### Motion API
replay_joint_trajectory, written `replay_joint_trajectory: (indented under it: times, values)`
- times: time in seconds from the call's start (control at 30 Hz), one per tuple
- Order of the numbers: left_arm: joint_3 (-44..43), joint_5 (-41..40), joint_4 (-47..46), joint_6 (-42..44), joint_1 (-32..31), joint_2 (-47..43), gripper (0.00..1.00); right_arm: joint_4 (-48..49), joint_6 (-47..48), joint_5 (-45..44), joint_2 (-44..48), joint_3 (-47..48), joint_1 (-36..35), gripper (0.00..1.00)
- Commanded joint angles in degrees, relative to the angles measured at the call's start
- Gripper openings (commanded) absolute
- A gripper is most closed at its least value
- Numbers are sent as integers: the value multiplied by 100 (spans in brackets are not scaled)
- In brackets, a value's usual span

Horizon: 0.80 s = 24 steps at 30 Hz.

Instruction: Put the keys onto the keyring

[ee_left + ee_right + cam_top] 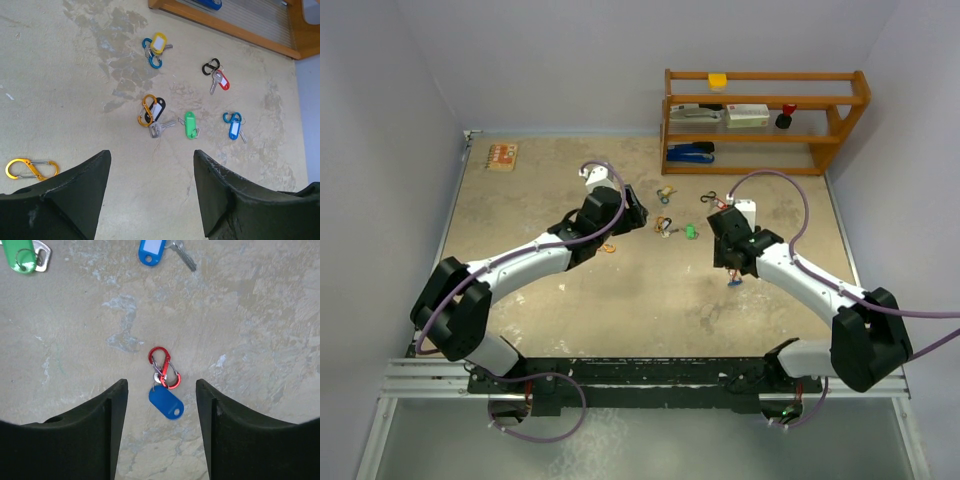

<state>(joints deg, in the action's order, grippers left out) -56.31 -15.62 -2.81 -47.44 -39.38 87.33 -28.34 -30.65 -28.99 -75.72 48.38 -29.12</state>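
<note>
My right gripper point(161, 390) point(730, 265) is open. Between its fingers, touching neither, shows a red keyring clip point(164, 368) with a blue-tagged key point(166, 403) hooked on it. Ahead lie a blue-tagged key point(152, 251) on a blue clip and a green-tagged key point(20, 255). My left gripper point(152, 165) point(635, 213) is open over bare table. Beyond it lie a yellow-tagged key on a blue clip point(158, 42), a red-tagged key on a black clip point(223, 81), a silver key by an orange clip point(159, 128), the green tag point(189, 125) and the blue tag on its blue clip point(233, 127).
A lone orange clip point(30, 169) lies left of my left fingers. A wooden shelf point(765, 120) with office items stands at the back right. A small card point(502, 156) lies at the back left. Walls close the table on three sides.
</note>
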Motion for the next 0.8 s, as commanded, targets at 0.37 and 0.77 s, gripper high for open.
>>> replay_joint_trajectory:
  times: [0.37,0.77]
  values:
    - [264,-223,-92,65,114,-475,64,1931,1215,1080,-1608,1075,3,57]
    - [364,-111,-189,83,248,-444,64,2183,801,1349,-2767,1855,8,58]
